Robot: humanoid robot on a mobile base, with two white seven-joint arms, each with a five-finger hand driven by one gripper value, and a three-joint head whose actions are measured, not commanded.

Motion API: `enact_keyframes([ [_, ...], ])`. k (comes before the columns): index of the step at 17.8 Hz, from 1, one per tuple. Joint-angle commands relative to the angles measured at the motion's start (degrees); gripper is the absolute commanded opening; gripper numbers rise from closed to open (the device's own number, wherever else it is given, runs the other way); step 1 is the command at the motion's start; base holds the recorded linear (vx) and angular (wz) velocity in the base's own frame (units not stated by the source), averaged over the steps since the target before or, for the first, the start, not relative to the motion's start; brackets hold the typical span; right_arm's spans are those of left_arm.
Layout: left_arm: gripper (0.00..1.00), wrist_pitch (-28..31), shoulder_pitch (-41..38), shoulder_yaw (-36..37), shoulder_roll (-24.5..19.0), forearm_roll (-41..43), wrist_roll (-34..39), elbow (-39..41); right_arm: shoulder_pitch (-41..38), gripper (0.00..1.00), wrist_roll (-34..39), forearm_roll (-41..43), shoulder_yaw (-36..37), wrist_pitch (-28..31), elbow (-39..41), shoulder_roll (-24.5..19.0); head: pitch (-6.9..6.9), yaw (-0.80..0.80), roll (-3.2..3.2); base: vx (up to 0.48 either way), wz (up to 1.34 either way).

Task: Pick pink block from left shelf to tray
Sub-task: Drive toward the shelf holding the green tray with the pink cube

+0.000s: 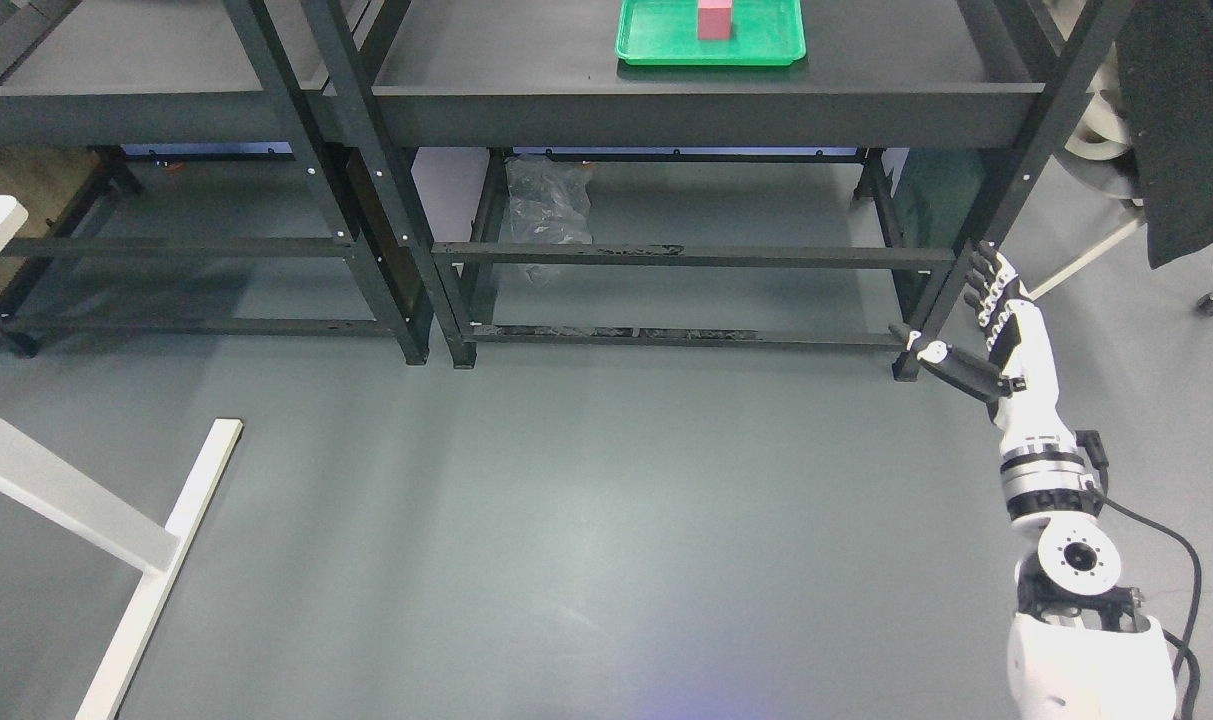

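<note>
No text, label, brand, number or sign can be read on anything in the head view.

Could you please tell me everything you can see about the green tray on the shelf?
The green tray is a shallow rectangular tray, seemingly plastic, with a raised rim and rounded corners. It lies flat on the dark top of the right-hand shelf unit, near the front edge; its far side is cut off by the picture's top. A pink block stands upright inside it, about midway between its left and right sides. Nothing else touches it; the right hand is far below, by the shelf leg.
</note>
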State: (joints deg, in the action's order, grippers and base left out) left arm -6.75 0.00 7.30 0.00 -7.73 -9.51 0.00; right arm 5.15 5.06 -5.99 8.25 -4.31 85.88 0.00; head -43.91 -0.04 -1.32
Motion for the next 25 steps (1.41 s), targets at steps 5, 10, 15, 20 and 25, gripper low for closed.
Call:
enact_keyframes([
  [5,1.0,0.0,-1.1,0.0,-1.0,0.0,0.0,1.0,0.0,1.0,0.0,-0.2,-0.4,0.9,0.2,1.0,0.0,0.0,0.0,0.0,0.0],
  [10,1.0,0.0,-1.1,0.0,-1.0,0.0,0.0,1.0,-0.1,1.0,0.2,-0.2,0.0,1.0,0.2,1.0,0.0,0.0,0.0,-0.007,-0.01],
  [15,1.0,0.0,-1.1,0.0,-1.0,0.0,0.0,1.0,-0.1,1.0,-1.5,0.6,0.4,-3.1,0.1,1.0,0.0,0.0,0.0,0.026,0.01],
  [20,1.0,0.0,-1.1,0.0,-1.0,0.0,0.0,1.0,-1.1,1.0,-2.3,1.7,1.2,-4.6,0.2,1.0,0.0,0.0,0.0,0.078,0.0],
  [25,1.0,0.0,-1.1,0.0,-1.0,0.0,0.0,1.0,-0.8,0.95,-2.2,-1.7,0.1,-3.7,0.2,1.0,0.0,0.0,0.0,0.107,-0.02],
])
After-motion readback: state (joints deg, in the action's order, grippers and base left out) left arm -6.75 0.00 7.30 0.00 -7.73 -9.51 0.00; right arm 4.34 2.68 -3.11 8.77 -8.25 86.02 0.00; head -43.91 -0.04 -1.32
